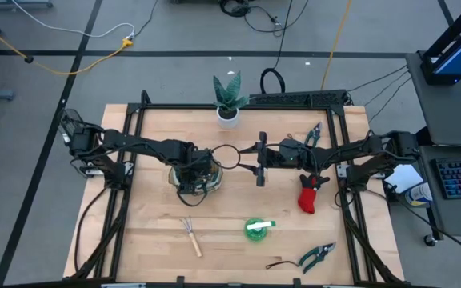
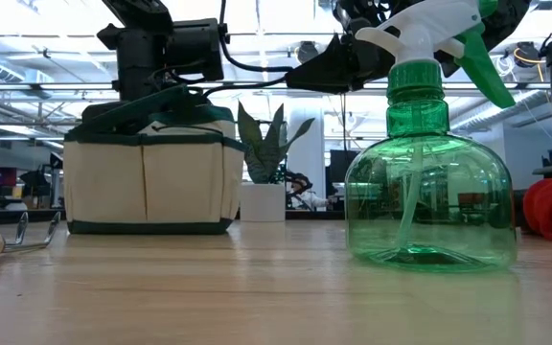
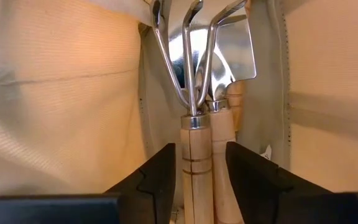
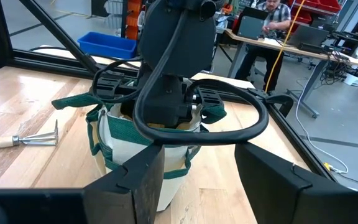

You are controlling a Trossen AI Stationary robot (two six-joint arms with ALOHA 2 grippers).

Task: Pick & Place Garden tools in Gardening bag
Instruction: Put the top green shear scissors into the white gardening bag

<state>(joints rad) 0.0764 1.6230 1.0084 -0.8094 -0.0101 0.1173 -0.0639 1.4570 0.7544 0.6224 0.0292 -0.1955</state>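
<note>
The cream gardening bag (image 1: 206, 186) with green trim stands at mid-table; it also shows in the low view (image 2: 151, 177). My left gripper (image 1: 190, 170) reaches down into it and is part open around a wooden-handled rake (image 3: 194, 81), in the bag beside a metal trowel (image 3: 238, 56) with its own wooden handle (image 3: 224, 130). My right gripper (image 1: 256, 157) is open at the bag's right, at the near end of a dark cable loop on my left arm. On the table lie another rake (image 1: 190, 236), a green spray bottle (image 1: 254, 228), a red glove (image 1: 310, 196) and two pruning shears (image 1: 318, 256) (image 1: 312, 134). My left gripper (image 3: 201, 149) has the rake's wooden handle (image 3: 194, 162) between its two parted fingers, just below the metal ferrule. The fingers point down into the bag and lie along the handle. The rake rests against the trowel between the cloth walls. My right gripper (image 4: 199, 152) has its open fingers (image 4: 148, 177) just under the cable loop's near end (image 4: 197, 138). I cannot tell whether they touch it.
A green plant in a white pot (image 1: 229, 100) stands at the table's far edge. The spray bottle (image 2: 429, 182) and the loose rake's tines (image 2: 27, 235) lie near the front edge. A black frame (image 1: 326, 100) borders the table. People sit at desks beyond (image 4: 278, 15).
</note>
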